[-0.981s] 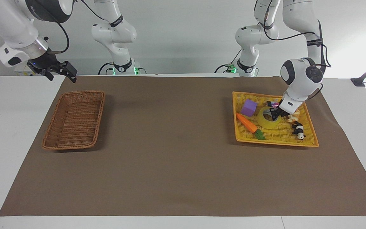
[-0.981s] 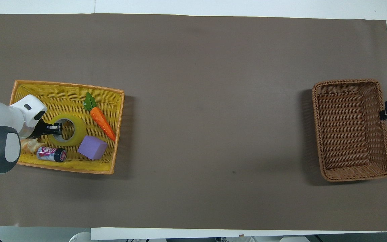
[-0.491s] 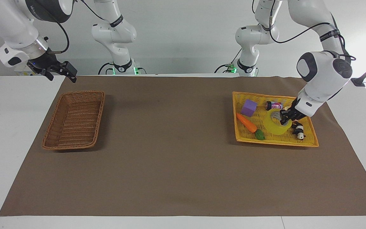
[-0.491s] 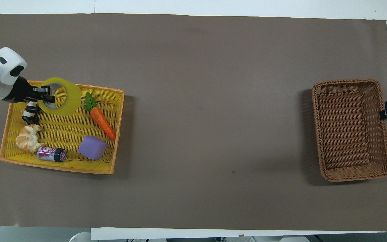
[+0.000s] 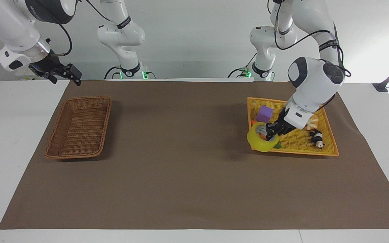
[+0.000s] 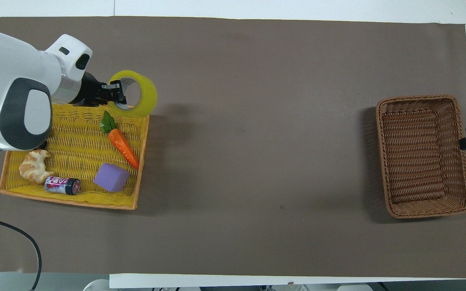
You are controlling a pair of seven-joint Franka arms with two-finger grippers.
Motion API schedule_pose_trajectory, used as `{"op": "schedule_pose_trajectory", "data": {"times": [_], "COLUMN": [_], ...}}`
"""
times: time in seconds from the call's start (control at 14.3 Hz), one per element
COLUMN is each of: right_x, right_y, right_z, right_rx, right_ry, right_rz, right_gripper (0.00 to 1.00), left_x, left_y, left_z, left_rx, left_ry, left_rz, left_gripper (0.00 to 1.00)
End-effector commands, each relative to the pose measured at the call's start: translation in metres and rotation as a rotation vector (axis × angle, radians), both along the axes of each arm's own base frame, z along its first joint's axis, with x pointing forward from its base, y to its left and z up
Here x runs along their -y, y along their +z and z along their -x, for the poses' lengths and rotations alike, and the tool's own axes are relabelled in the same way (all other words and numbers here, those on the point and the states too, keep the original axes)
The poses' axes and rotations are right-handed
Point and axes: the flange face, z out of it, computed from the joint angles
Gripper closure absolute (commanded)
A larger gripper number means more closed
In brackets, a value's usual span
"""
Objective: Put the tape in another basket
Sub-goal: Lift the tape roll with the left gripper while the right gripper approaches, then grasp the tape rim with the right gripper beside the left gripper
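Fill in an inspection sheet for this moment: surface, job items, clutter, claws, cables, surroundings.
Surface: brown mat on a white table.
Job items: tape held up over the yellow tray's corner; wicker basket holds nothing.
Clutter: carrot, purple block, croissant, small can, all in the tray.
Claws: left claw shut on the tape; right claw waits beside the basket.
Cables: black cable at the table edge.
Surroundings: white wall.

A glossy, translucent film is seen on the tape. The basket is woven of rough brown wicker. The yellow tray is also woven. A matt brown sheet is spread over the smooth white table. Glossy white plastic covers both arms.
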Motion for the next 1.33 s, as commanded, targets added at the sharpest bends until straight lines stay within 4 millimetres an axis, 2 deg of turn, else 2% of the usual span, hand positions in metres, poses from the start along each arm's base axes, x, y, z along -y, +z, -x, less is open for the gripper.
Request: {"op": "schedule_pose_trajectory", "data": {"times": [0.0, 0.14, 0.35, 0.42, 0.56, 0.7, 0.77, 1.05, 1.26], "right_x": [0.007, 0.006, -0.013, -0.018, -0.032, -0.045, -0.057, -0.144, -0.203], "right_y": [0.001, -0.007, -0.027, -0.035, -0.06, -0.082, -0.086, -0.099, -0.117], "right_z": [0.005, 0.004, -0.003, -0.006, -0.01, -0.025, -0.034, -0.058, -0.072], "right_rx": [0.045, 0.103, 0.164, 0.18, 0.205, 0.317, 0.36, 0.401, 0.416], "right_ry": [0.045, 0.01, -0.036, -0.051, -0.102, -0.088, -0.077, -0.033, -0.054], "right_rz": [-0.131, -0.254, -0.449, -0.53, -0.699, -0.822, -0.832, -0.87, -0.914], "right_gripper": [0.0, 0.0, 0.0, 0.0, 0.0, 0.0, 0.0, 0.0, 0.0], "left_x": [0.024, 0.051, 0.086, 0.089, 0.107, 0.109, 0.108, 0.115, 0.116], "left_y": [0.012, 0.016, 0.024, 0.025, 0.029, 0.028, 0.028, 0.028, 0.028], "left_z": [0.004, 0.013, 0.021, 0.021, 0.029, 0.029, 0.029, 0.032, 0.033], "left_rx": [-0.002, -0.019, 0.025, 0.042, 0.044, 0.051, 0.047, 0.05, 0.052], "left_ry": [0.029, 0.016, 0.023, 0.025, 0.017, 0.028, 0.027, 0.016, 0.01], "left_rz": [0.068, 0.134, 0.208, 0.212, 0.221, 0.223, 0.222, 0.222, 0.22], "left_gripper": [1.0, 1.0, 1.0, 1.0, 1.0, 1.0, 1.0, 1.0, 1.0]}}
